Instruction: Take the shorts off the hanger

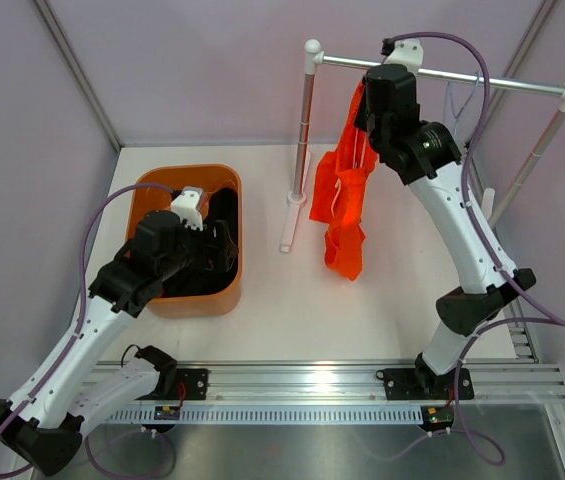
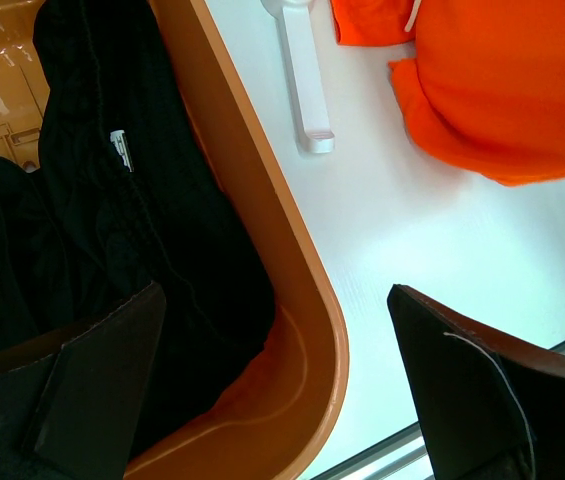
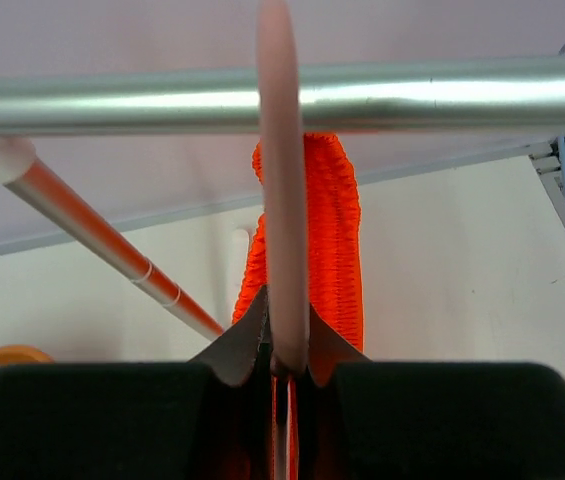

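Freeing the orange shorts
Your right gripper pinches the hanger at the far rail; left gripper gapes over the bin; next, tug the shorts free.

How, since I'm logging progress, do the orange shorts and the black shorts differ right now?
Colour: the orange shorts are bright orange-red, the black shorts plain black. Place: the orange shorts hang below the rail, the black shorts lie in the orange bin. Handling: the right gripper is pinched on the hanger carrying the orange shorts, the left gripper hovers open over the bin's rim by the black shorts. Both are soft fabric.
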